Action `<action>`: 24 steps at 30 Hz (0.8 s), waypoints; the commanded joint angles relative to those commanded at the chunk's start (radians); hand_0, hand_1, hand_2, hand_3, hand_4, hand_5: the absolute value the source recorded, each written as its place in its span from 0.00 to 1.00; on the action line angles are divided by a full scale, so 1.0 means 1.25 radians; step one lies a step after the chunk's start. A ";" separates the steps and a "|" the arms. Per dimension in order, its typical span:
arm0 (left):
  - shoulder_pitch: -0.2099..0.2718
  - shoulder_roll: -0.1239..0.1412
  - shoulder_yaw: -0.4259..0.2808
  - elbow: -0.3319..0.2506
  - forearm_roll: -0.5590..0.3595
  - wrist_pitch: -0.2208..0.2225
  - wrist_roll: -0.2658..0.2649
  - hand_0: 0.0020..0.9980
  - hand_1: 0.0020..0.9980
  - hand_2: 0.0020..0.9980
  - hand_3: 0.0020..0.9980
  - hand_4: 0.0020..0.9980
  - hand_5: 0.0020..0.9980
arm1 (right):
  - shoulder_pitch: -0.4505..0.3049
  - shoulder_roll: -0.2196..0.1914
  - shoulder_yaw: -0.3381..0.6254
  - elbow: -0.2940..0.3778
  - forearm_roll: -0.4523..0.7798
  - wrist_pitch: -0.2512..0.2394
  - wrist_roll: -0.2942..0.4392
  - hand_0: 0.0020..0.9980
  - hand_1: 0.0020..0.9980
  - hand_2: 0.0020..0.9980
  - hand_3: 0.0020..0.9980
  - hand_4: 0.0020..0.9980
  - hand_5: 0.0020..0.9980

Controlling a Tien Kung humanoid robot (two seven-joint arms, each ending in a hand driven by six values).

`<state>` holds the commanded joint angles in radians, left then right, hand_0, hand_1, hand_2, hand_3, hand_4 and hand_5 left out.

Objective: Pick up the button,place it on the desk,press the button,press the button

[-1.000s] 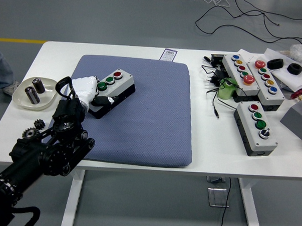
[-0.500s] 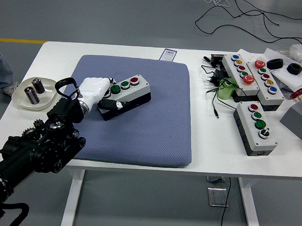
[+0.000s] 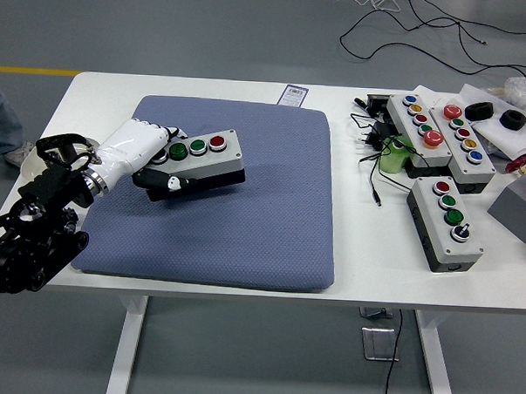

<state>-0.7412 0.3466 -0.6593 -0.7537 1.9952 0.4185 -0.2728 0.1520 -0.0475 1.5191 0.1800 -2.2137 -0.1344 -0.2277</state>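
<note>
- The button box (image 3: 208, 159) sits over the left half of the blue mat (image 3: 263, 206), its left end held in the left hand (image 3: 136, 152); whether its underside touches the mat cannot be told.
- The white fingers (image 3: 163, 182) are wrapped around that left end, one under the front face, the rest over the top by the leftmost button.
- The box is a long rectangular block, light grey lid over a black base, with two green buttons and one red in a row along the top.
- Its long axis runs left to right, the right end angled slightly toward the far side; the red button lies at the free right end.
- Right of the box and in front of it, the mat is bare, a wide stretch of dimpled fabric with rounded corners.
- The mat's near edge lies close to the near edge of the white surface (image 3: 399, 286); a bare strip of surface separates its right edge from the things on the right.
- A three-button box (image 3: 446, 223) lies well apart on the right, with longer button boxes (image 3: 445, 135) and loose black cables (image 3: 369, 158) behind it.
- A pale dish (image 3: 37, 174) lies near the left edge, partly hidden behind the black arm.
</note>
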 joint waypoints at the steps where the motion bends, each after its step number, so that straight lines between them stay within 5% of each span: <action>1: 0.002 0.009 0.006 -0.010 -0.003 0.003 -0.004 0.04 0.00 0.08 0.14 0.01 0.00 | 0.000 0.000 0.000 0.000 0.000 0.000 0.000 0.67 0.66 0.68 0.62 0.31 0.17; 8: 0.016 0.089 0.057 -0.096 -0.016 0.035 -0.041 0.04 0.00 0.08 0.14 0.01 0.00 | -0.006 0.003 0.010 0.000 -0.010 0.001 0.001 0.67 0.66 0.68 0.62 0.31 0.17; 13: 0.015 0.118 0.079 -0.119 -0.004 0.038 -0.050 0.04 0.00 0.08 0.14 0.00 0.00 | -0.008 0.004 0.012 0.000 -0.015 0.002 0.001 0.67 0.66 0.68 0.62 0.31 0.17; 18: 0.011 0.129 0.113 -0.116 0.005 0.043 -0.055 0.04 0.00 0.08 0.14 0.00 0.00 | -0.011 0.005 0.009 0.000 -0.011 0.002 0.001 0.67 0.66 0.68 0.62 0.31 0.17; 24: 0.004 0.104 0.113 -0.068 0.014 0.060 -0.065 0.05 0.00 0.08 0.14 0.00 0.00 | -0.010 0.007 0.002 0.000 -0.007 0.002 0.001 0.67 0.66 0.68 0.62 0.31 0.17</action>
<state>-0.7358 0.4761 -0.5183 -0.8382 2.0124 0.4936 -0.3541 0.1396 -0.0382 1.5217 0.1800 -2.2227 -0.1314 -0.2267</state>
